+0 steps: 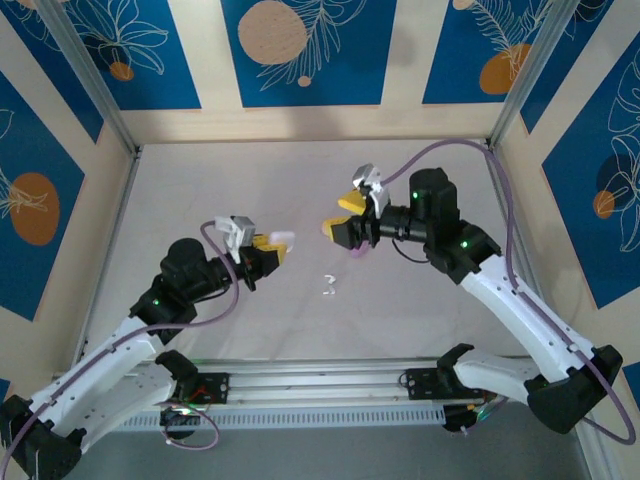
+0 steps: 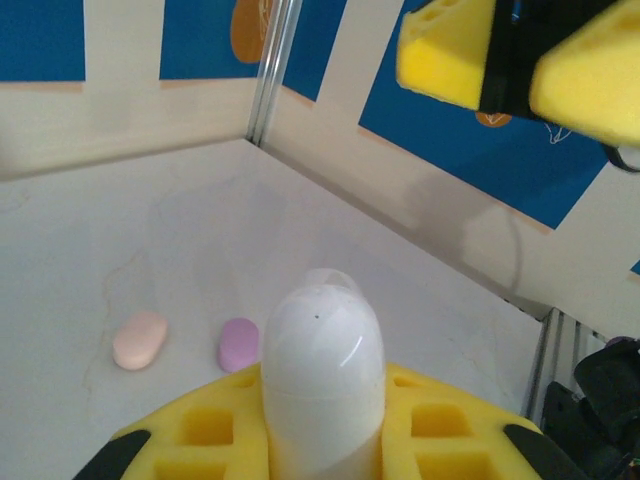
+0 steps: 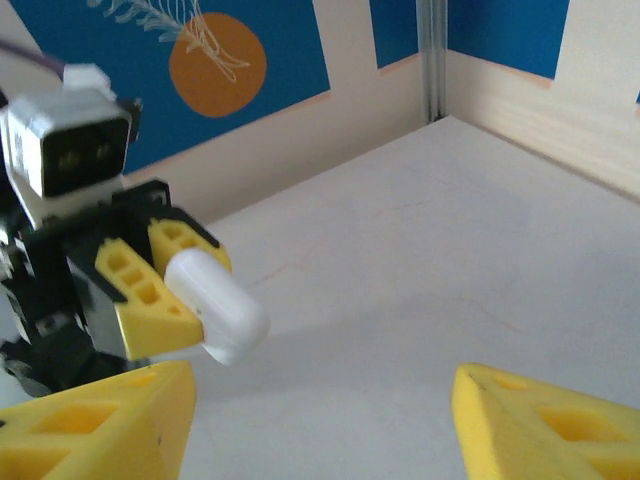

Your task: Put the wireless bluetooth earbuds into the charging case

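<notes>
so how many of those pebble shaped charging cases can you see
3. A glossy white pebble-shaped case is clamped in the left gripper; a pale pink case and a purple case lie apart on the table beyond it. More may be hidden.

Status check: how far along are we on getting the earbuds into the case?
Early. No earbud looks seated: small white earbuds lie loose on the table. In hand: left gripper shut on the white case, which looks closed; right gripper open, empty, facing it. Left: open the case, pick up buds, insert them. The pink case and purple case sit on the table.
</notes>
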Controlling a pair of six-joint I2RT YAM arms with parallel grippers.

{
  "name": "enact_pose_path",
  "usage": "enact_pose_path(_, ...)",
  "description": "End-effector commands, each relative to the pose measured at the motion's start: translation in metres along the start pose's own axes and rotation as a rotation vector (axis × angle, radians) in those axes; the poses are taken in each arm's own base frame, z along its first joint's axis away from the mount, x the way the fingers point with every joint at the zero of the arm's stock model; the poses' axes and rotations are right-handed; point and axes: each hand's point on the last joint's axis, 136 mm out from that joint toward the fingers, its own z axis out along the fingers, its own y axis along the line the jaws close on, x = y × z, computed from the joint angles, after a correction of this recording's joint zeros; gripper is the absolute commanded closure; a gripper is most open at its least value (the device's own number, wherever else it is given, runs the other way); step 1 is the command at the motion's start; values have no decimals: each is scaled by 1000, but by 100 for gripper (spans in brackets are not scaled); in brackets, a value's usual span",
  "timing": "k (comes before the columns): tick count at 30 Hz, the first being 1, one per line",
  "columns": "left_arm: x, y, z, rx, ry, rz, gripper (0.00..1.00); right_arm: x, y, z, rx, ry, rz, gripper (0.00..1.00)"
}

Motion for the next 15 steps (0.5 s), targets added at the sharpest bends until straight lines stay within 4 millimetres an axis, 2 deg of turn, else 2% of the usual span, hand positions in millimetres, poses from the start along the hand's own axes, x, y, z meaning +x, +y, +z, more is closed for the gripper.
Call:
enact_pose_path(1, -16, -5, -2, 18, -78, 92, 94, 10, 8, -4, -116, 96, 252, 32)
enact_pose_path(4, -15, -8, -1, 42, -120, 132, 91, 8, 5, -2, -169, 111, 370, 33)
enact_pose_path(8, -9, -7, 1, 59, -181, 187, 91, 5, 15, 3, -261, 156, 482, 35)
enact_pose_path(15, -11, -12, 3, 103, -246, 241, 90, 15, 21, 1, -266, 175, 525, 35)
